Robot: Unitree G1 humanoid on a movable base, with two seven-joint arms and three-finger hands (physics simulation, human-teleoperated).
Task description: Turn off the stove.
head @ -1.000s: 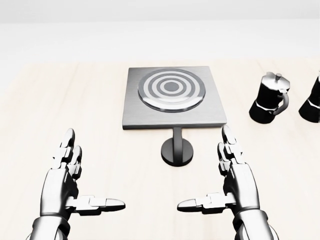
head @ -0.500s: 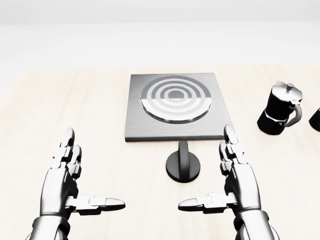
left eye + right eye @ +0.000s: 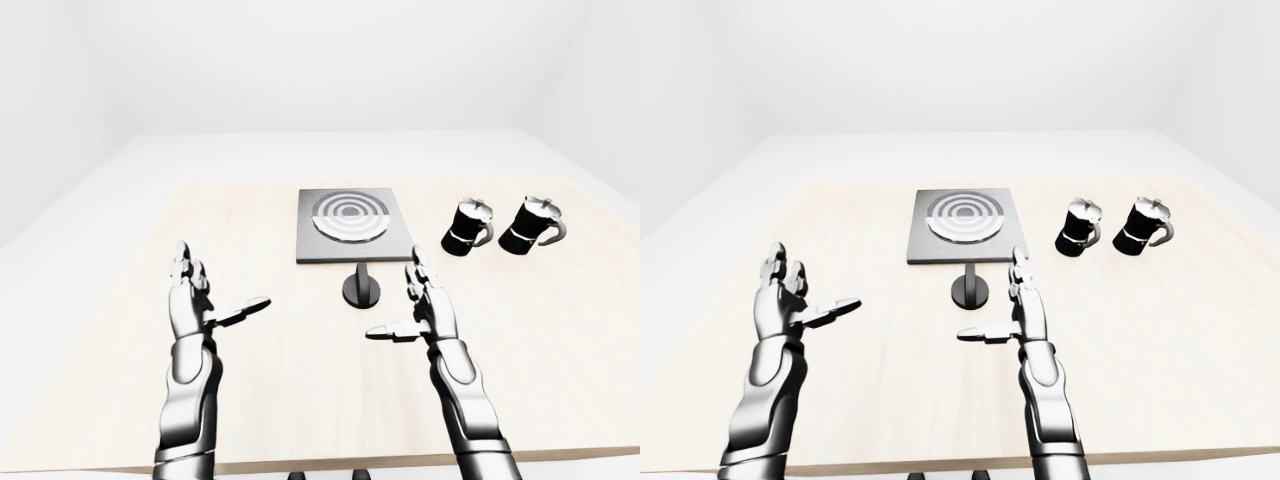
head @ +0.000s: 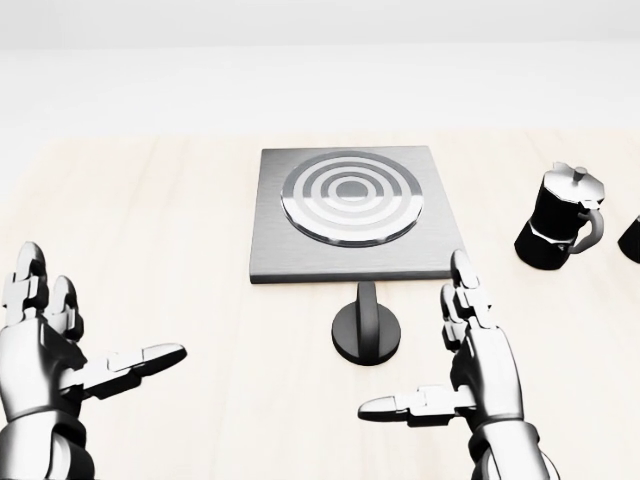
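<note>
The stove (image 4: 348, 210) is a grey square plate with a ringed round burner, lying on the pale wooden table (image 4: 150, 220) in the upper middle of the head view. Just below it stands its black knob (image 4: 367, 330), a round base with an upright handle. My right hand (image 4: 415, 340) hovers open to the knob's right, fingers pointing up and thumb pointing left, not touching it. My left hand (image 4: 105, 320) is open at the far left, well away from the knob. Neither hand holds anything.
Two black moka pots (image 3: 468, 228) (image 3: 530, 224) stand side by side on the table to the right of the stove. The table's near edge (image 3: 330, 465) runs along the bottom of the left-eye view. White floor and walls surround it.
The camera first moved, shifting the stove and knob right and down in the view. Since then my left hand has swung out to the left. The right hand has barely moved.
</note>
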